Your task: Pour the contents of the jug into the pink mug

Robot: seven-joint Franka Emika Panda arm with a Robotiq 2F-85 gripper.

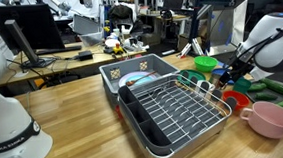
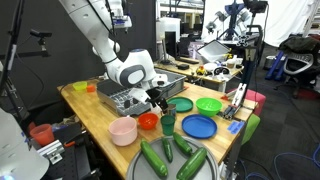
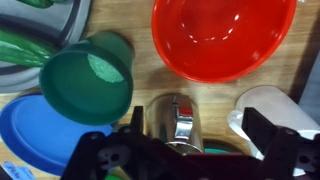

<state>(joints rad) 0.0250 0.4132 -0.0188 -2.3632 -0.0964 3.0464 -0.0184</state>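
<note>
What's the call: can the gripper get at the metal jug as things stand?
Likely yes. In the wrist view the jug sits between the fingers of the open gripper, with nothing in the way. The green cup and red bowl are close but off to the side.

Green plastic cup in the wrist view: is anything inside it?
The green plastic cup tips its mouth toward the camera. A pale speckled patch shows deep inside; too blurred to tell contents from bare base.

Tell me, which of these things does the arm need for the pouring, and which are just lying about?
For the job: metal jug, pink mug, pincer.
Just lying about: red bowl, green cup, blue plate, green plate, green bowl, cucumbers, dish rack.
</note>
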